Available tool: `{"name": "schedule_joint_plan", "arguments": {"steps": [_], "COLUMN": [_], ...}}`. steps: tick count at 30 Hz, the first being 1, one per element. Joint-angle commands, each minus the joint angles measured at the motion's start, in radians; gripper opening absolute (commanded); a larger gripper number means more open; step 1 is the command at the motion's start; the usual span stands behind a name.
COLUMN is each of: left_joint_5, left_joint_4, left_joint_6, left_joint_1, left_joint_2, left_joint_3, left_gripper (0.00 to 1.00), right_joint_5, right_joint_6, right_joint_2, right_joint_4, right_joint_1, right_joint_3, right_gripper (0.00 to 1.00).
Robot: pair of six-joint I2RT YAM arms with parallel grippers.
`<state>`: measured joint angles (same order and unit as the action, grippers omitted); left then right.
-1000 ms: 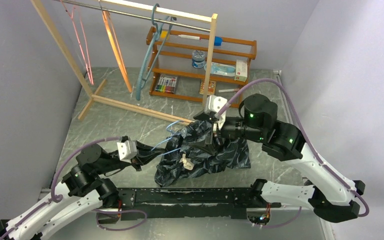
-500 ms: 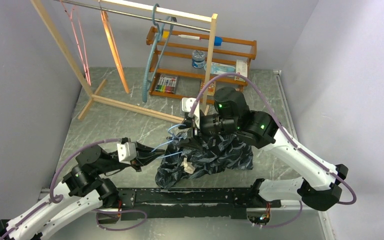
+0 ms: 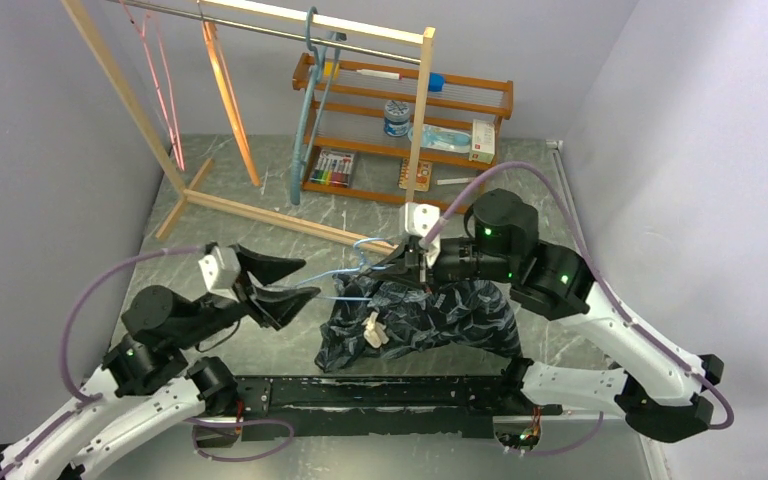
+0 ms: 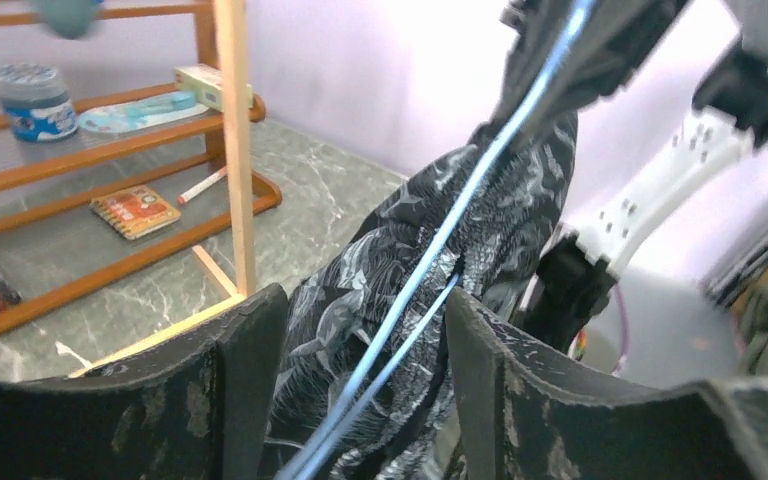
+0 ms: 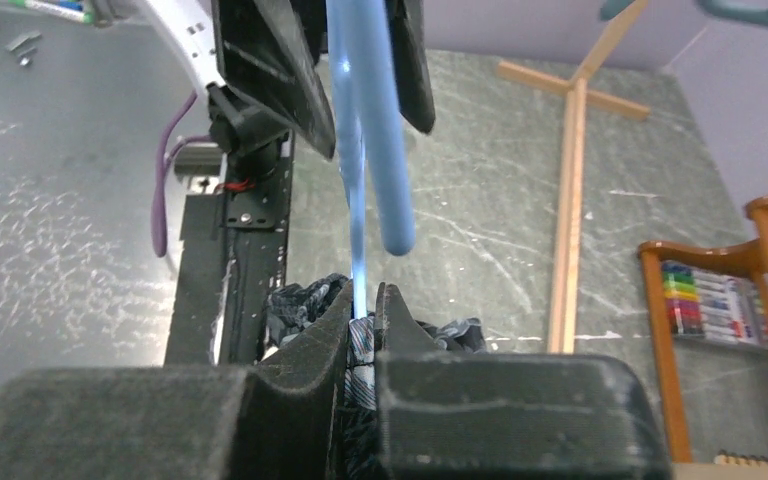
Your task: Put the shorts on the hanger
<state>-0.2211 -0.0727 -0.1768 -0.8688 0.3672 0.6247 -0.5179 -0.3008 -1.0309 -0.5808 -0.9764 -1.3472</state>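
Note:
The shorts, dark with pale wavy streaks and a cream drawstring knot, hang in the air below my right gripper, their upper edge held up. My right gripper is shut on the thin light-blue hanger and a fold of the fabric; in the right wrist view the wire runs down into the shut gripper. Over to the left, my left gripper stands open. In its wrist view the hanger's two wires pass untouched through that open gripper, with the shorts behind.
A wooden garment rack stands at the back, with a teal plastic hanger and a pink wire hanger on it. An orange shelf holds markers and small boxes. A black rail runs along the near edge.
My left gripper has let go of the hanger, opened and risen a little. My right gripper has closed on the hanger wire and the shorts' edge.

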Motion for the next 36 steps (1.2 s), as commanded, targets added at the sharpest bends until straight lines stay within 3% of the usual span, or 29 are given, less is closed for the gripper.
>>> {"name": "schedule_joint_plan", "arguments": {"steps": [1, 6, 11, 18, 23, 25, 31, 36], "left_joint_5": [0.29, 0.48, 0.577, 0.551, 0.47, 0.428, 0.322, 0.211], "left_joint_4": [-0.177, -0.429, -0.554, -0.555, -0.532, -0.505, -0.38, -0.362], "left_joint_6": [-0.284, -0.52, -0.775, -1.079, -1.37, -1.379, -1.361, -1.457], "left_joint_1": [-0.001, -0.001, -0.002, -0.001, -0.002, -0.001, -0.001, -0.001], "left_joint_2": [-0.033, -0.064, -0.128, -0.151, -0.021, 0.055, 0.171, 0.197], "left_joint_3": [0.097, 0.183, 0.183, 0.063, -0.023, -0.015, 0.016, -0.02], "left_gripper": [0.66, 0.61, 0.54, 0.58, 0.52, 0.52, 0.67, 0.65], "right_joint_5": [0.102, 0.235, 0.263, 0.247, 0.209, 0.197, 0.161, 0.152], "right_joint_6": [0.004, 0.026, 0.008, -0.008, -0.017, -0.022, -0.03, -0.032], "right_joint_2": [0.058, 0.132, 0.2, 0.206, 0.213, 0.218, 0.218, 0.218], "right_joint_4": [0.059, 0.114, 0.201, 0.221, 0.233, 0.234, 0.22, 0.233], "right_joint_1": [0.001, 0.0, 0.001, 0.001, 0.001, 0.001, 0.001, 0.0], "right_joint_3": [-0.002, 0.029, 0.071, 0.069, 0.079, 0.085, 0.087, 0.093], "right_gripper": [0.0, 0.0, 0.0, 0.0, 0.0, 0.0, 0.0, 0.0]}}
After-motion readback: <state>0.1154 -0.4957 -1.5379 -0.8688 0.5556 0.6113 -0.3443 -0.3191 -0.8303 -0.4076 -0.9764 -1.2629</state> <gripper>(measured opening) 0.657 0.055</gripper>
